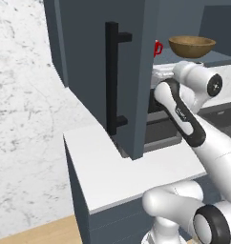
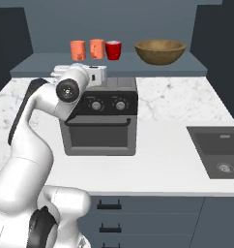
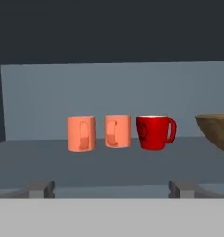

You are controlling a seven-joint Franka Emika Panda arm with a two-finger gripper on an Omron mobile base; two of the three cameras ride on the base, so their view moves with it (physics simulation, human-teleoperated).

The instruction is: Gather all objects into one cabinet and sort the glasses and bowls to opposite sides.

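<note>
Two orange glasses [image 3: 81, 133] [image 3: 117, 131] stand side by side on the cabinet shelf [image 3: 109, 162], with the red mug [image 3: 153, 132] just right of them. The wooden bowl [image 3: 218, 129] sits further right on the same shelf. From the right base view the order is the same: glasses [image 2: 78, 50] [image 2: 96, 48], mug [image 2: 113, 50], bowl [image 2: 160, 51]. My gripper [image 3: 111, 189] is open with nothing between its fingers, back from the shelf's front edge and facing the glasses. The cabinet door [image 1: 89, 71] with its black bar handle [image 1: 111, 78] stands open at the left.
A toaster oven [image 2: 99, 121] stands on the white counter [image 2: 162, 169] right below my hand. A dark sink [image 2: 218, 150] is set into the counter at the right. The open door hides the shelf's left part in the left base view.
</note>
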